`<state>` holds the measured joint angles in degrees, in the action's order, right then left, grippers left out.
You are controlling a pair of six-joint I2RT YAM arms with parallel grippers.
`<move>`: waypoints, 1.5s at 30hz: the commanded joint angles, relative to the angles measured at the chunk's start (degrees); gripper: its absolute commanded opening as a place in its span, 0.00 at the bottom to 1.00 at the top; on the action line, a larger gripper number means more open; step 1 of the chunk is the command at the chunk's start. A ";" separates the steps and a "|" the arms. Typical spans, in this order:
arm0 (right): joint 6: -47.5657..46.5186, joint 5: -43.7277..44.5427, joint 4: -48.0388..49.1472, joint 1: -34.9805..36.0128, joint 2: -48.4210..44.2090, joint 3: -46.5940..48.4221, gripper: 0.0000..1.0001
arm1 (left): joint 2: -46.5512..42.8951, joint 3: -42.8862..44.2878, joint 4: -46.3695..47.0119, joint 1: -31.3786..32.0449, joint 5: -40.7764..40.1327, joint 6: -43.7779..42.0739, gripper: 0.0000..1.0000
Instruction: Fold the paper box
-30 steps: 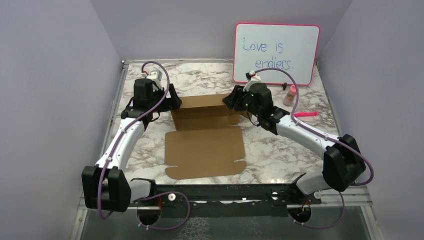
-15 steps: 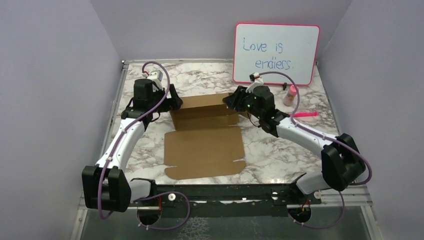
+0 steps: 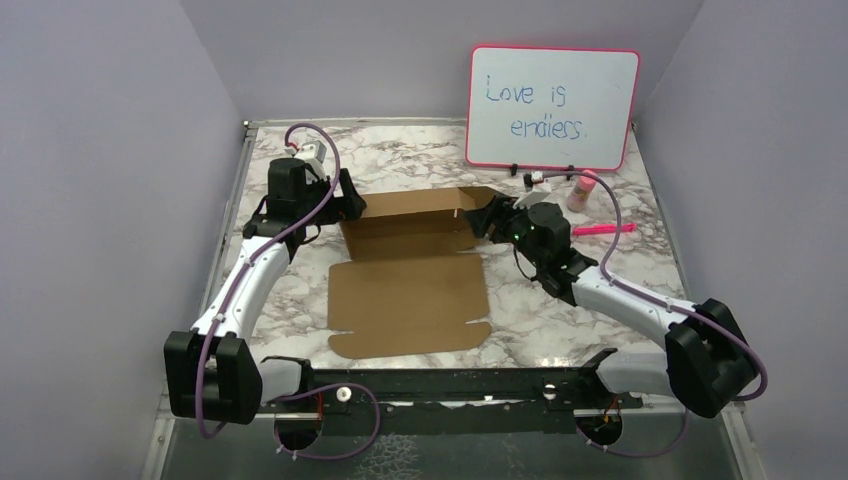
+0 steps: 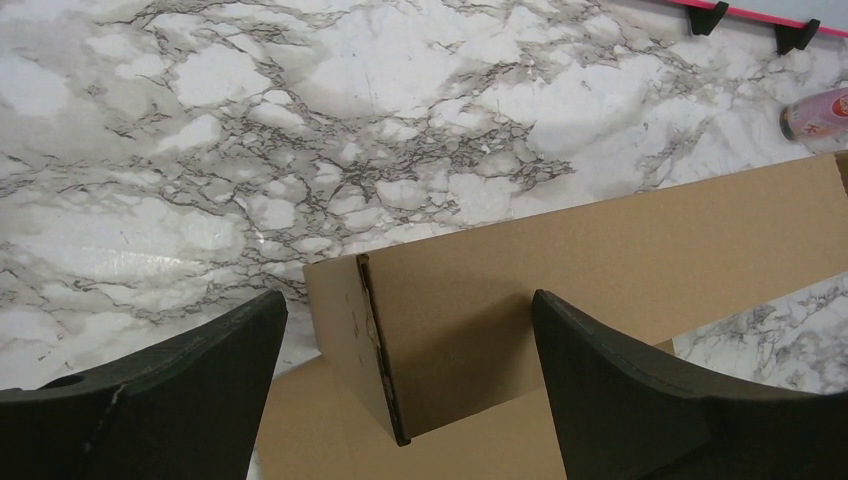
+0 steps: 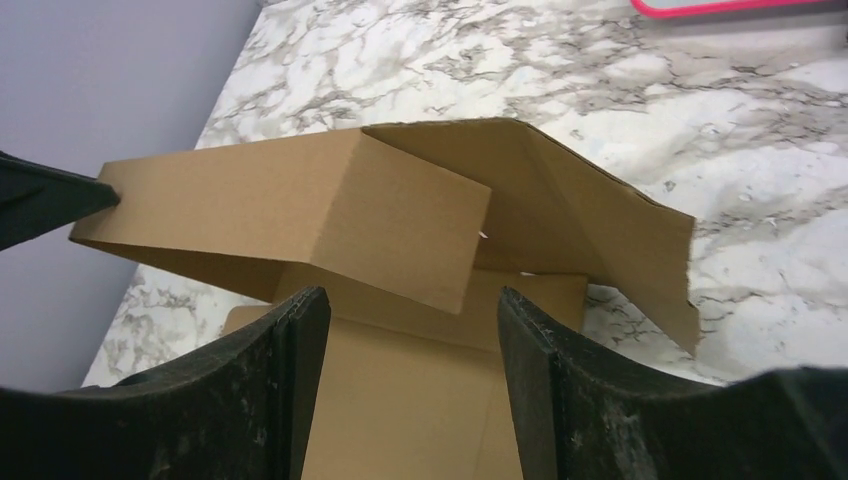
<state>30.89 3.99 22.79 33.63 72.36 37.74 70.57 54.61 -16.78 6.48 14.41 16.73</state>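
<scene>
The paper box (image 3: 408,295) is a brown cardboard sheet lying flat in the middle of the table, with its far wall (image 3: 412,205) raised upright. My left gripper (image 3: 352,206) is at the wall's left end. In the left wrist view it (image 4: 405,335) is open, and the box's short corner flap (image 4: 345,335) stands between the jaws without touching either finger. My right gripper (image 3: 488,218) is just right of the wall's right end. In the right wrist view it (image 5: 405,320) is open over the flat panel (image 5: 400,400), the inward-folded flap (image 5: 400,220) ahead of it and a side panel (image 5: 600,230) splayed out to the right.
A pink-framed whiteboard (image 3: 553,107) stands at the back right. A small pink bottle (image 3: 581,190) and a pink marker (image 3: 610,229) lie just behind my right arm. Purple walls close in the left, right and back sides.
My right gripper has drawn back to the right and nearer, away from the wall's right end, and its jaws have widened. The box's right flap now splays outward. The left arm has not moved.
</scene>
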 commanded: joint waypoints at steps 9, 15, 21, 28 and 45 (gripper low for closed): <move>4.27 6.19 19.17 -0.25 7.87 -10.57 0.65 | 1.90 -1.26 -0.58 -0.39 2.15 0.01 0.92; 6.61 10.22 26.07 -0.31 17.66 -9.87 0.59 | 2.03 -1.26 -0.45 -0.40 3.04 0.14 0.92; 10.75 10.72 27.52 -0.26 24.75 -8.13 0.54 | 2.51 -1.26 -0.35 -0.34 3.53 0.14 0.92; 8.45 4.53 31.62 -0.27 29.24 -6.31 0.43 | 2.91 -1.33 -0.19 -0.35 4.64 0.34 0.92; -2.67 -6.48 33.79 1.91 31.74 -2.64 0.36 | 3.45 -1.42 0.17 -0.33 5.89 0.72 0.91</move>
<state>32.25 -0.14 54.26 34.09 102.24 33.71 72.88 54.61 -14.66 6.07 18.87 18.00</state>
